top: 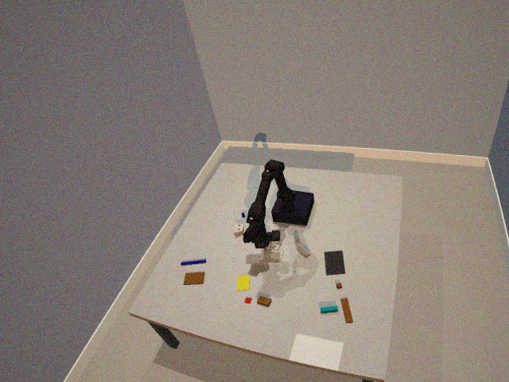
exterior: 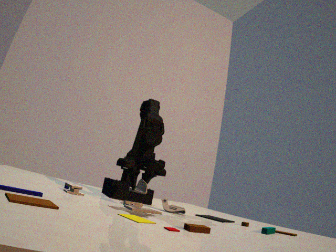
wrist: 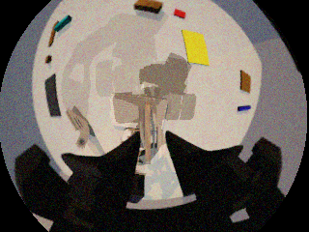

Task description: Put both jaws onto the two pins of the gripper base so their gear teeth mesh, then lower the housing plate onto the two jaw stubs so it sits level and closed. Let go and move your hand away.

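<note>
My gripper [top: 269,245] [exterior: 137,187] [wrist: 153,134] is shut on a grey jaw [exterior: 142,186] [wrist: 147,123] and holds it upright, a little above the table. The tan gripper base [top: 274,255] [exterior: 137,208] [wrist: 126,107] lies flat right under it. The jaw is above the base and apart from it. The second grey jaw [top: 302,247] [exterior: 172,208] [wrist: 80,127] lies flat on the table to the right of the base. A small tan part with a blue bit [top: 238,228] [exterior: 73,189], which may be the housing plate, lies to the left, behind the arm.
The arm's black mount box [top: 295,208] [exterior: 119,191] stands behind. Loose pieces lie around: a yellow tile [top: 242,282] [wrist: 195,46], a red tile [top: 247,300], a brown block [top: 263,301], a dark plate [top: 334,262], a teal block [top: 328,308], a blue bar [top: 192,262], a brown tile [top: 194,278].
</note>
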